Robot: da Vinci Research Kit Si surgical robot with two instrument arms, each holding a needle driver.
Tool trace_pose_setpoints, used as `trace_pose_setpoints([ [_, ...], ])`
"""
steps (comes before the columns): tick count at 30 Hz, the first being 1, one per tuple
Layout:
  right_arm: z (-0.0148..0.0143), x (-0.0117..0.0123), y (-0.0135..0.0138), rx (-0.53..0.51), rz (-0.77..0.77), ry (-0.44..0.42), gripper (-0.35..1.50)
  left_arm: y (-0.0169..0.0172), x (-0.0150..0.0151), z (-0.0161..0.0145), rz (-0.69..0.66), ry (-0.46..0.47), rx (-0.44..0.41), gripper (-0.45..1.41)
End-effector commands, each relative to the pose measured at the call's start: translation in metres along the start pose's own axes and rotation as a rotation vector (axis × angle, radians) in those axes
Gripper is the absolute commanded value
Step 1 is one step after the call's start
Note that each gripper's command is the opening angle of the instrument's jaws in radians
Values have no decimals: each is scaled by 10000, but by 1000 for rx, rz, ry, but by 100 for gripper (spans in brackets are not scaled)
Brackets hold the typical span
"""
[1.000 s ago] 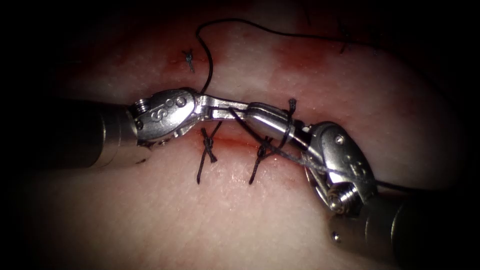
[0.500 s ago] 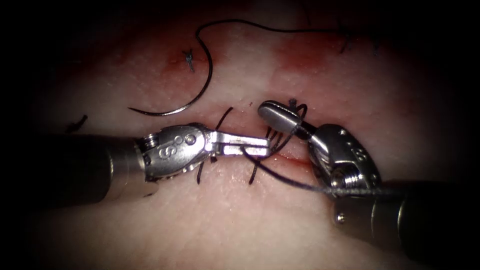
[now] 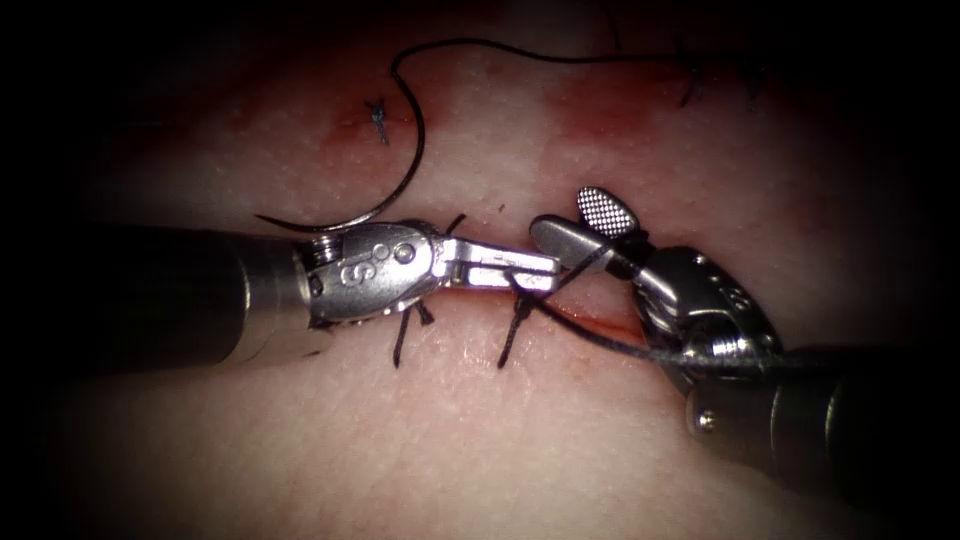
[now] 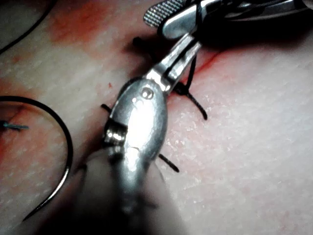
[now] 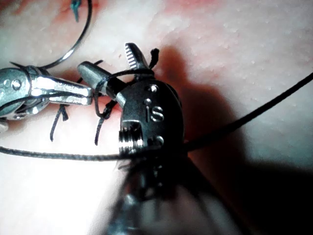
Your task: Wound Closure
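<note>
The curved needle (image 3: 405, 165) lies free on the tissue (image 3: 480, 440), beyond the cut (image 3: 595, 322) and toward the left; neither tool holds it. It also appears in the left wrist view as the needle (image 4: 66, 147). My left tool (image 3: 545, 272) reaches in over the cut, shut on the thread (image 3: 590, 338) close to a tied stitch (image 3: 515, 322). My right tool (image 3: 568, 215) stands open just right of it, with the thread looped around its jaws. In the right wrist view the right tool (image 5: 105, 58) shows that loop, and the thread (image 5: 244, 117) runs across its wrist.
A second tied stitch (image 3: 408, 322) with cut ends sits under the left tool's wrist. An older knot (image 3: 378, 118) lies by the needle's tail. Red fluid stains the tissue at the back (image 3: 600, 105). Thread trails from the needle's tail along the far edge (image 3: 560, 55).
The right tool's jaws have opened and it has moved slightly to the right. The left tool moved from over the needle, uncovering it, and now holds thread at the right tool's jaws.
</note>
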Motion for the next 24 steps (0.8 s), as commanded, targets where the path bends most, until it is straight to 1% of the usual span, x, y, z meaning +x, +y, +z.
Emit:
trace_pose_setpoints([
  [1,4,-11,1,-4,22,3,91,1,-9,5,0,-3,1,-45],
  [3,5,-13,4,-20,47,2,91,2,-14,6,5,-17,-4,-45],
  [5,7,-15,7,-22,66,-11,86,2,-18,7,9,-25,-4,-45],
  [8,9,-19,11,-33,85,-15,89,0,-21,12,11,-36,-4,-45],
  [10,10,-21,14,-39,100,-22,96,-2,-21,15,10,-41,-3,-45],
  [18,14,-23,23,-43,146,-34,99,-12,-19,26,3,-76,-6,-45],
  [21,19,-29,28,-52,165,-64,103,-16,-17,27,-1,-78,-5,-45],
  [24,26,-36,35,-41,185,-77,108,-18,-16,27,9,-101,-17,-45],
])
